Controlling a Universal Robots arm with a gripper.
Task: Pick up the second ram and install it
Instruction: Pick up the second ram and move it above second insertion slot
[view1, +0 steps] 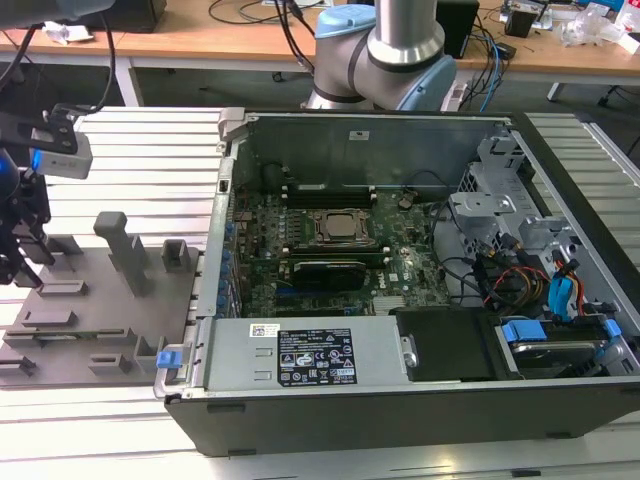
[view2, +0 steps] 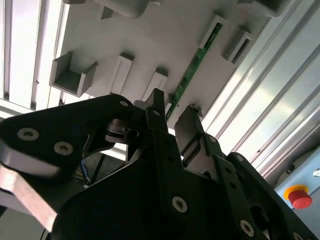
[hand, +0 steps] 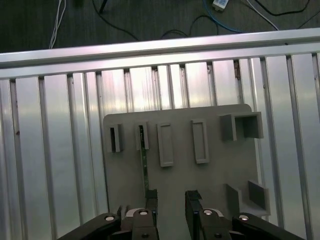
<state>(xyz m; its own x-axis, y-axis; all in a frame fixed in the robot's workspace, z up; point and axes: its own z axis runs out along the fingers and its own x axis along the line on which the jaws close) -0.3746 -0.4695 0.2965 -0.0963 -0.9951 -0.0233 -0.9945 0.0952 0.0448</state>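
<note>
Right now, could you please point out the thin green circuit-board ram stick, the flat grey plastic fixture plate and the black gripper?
thin green ram stick (view2: 193, 69), second wrist view, mid-length of its edge.
grey fixture plate (hand: 215, 182), first wrist view, bare flat surface.
black gripper (hand: 171, 196), first wrist view, midway between its fingertips.

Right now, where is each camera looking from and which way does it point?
Exterior view: stands apart, looks down on the computer case and grey fixture plate; the arm shows beyond the case.
First wrist view: on the wrist, looks straight down past the open gripper onto the plate and ram.
Second wrist view: on the wrist, looks slantwise along the gripper.
Both wrist views share gripper, ram and plate.
</note>
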